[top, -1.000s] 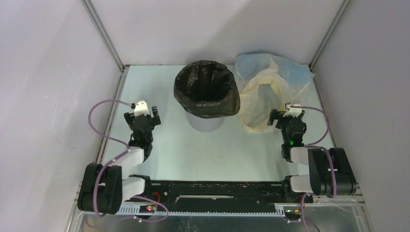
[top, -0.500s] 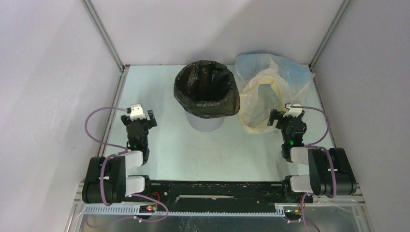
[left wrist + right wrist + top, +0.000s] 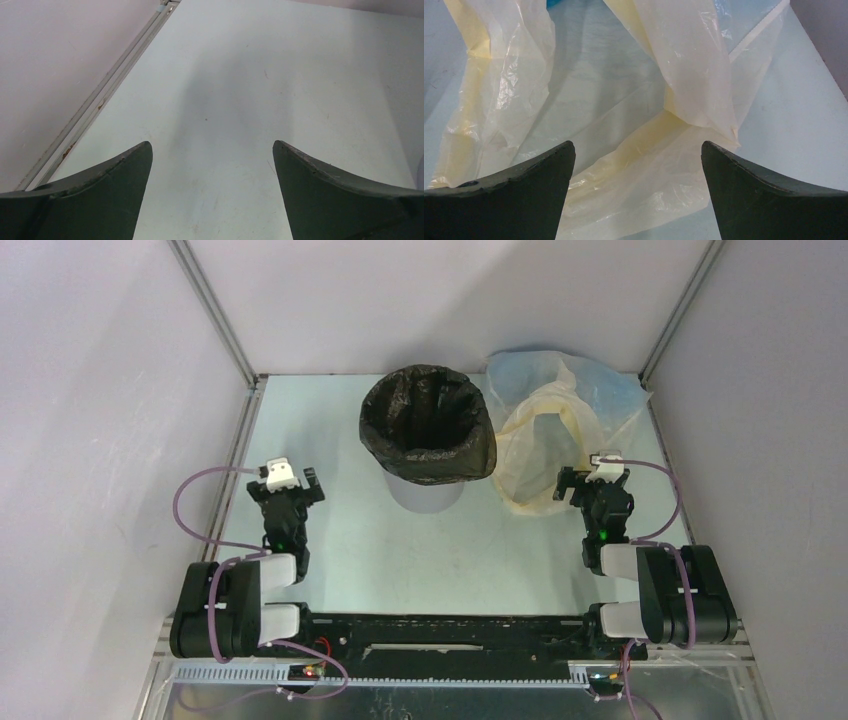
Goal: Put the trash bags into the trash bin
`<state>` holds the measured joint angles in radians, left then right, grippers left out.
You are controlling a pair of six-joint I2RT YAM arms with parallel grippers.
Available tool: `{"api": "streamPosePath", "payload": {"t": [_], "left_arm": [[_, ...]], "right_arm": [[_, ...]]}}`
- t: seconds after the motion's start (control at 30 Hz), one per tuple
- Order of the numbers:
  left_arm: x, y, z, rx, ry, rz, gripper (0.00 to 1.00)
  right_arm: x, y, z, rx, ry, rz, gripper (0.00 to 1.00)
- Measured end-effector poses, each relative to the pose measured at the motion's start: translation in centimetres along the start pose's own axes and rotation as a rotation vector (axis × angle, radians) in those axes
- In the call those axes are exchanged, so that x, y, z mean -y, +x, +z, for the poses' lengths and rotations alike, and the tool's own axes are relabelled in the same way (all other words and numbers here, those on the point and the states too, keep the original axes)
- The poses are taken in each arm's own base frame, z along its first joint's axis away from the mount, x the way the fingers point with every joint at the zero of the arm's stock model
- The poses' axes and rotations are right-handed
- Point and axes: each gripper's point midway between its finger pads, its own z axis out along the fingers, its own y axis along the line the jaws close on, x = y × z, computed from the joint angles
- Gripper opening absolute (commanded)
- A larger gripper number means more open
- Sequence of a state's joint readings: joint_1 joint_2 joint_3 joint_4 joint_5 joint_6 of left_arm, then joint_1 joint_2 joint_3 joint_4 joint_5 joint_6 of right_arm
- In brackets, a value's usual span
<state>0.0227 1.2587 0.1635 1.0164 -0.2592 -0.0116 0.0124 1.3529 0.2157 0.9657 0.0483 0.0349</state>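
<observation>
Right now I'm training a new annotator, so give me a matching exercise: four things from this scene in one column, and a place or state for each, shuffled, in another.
Things:
1. black trash bag
2. trash bin
3. yellowish translucent bag
4. left pincer

Places or states:
A. open, over bare table
B. lying on the table just ahead of the right pincer
C. lining the bin, folded over its rim
D. standing at the far middle, grey wall showing below black plastic

Pairs: 1-C, 2-D, 3-B, 4-A

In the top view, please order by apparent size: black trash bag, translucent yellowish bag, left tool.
1. translucent yellowish bag, only slightly larger.
2. black trash bag.
3. left tool, clearly smallest.
</observation>
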Motion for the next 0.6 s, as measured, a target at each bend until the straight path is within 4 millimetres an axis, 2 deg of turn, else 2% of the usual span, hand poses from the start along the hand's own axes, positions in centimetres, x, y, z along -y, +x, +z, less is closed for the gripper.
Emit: {"api": "streamPosePath", "payload": {"t": [0.6], "left_arm": [[0.01,0.01,0.00,0.000,-0.001,-0.008,1.00]], "right_arm": [[0.00,0.04,0.00,-0.001,0.000,0.000,1.00]]}}
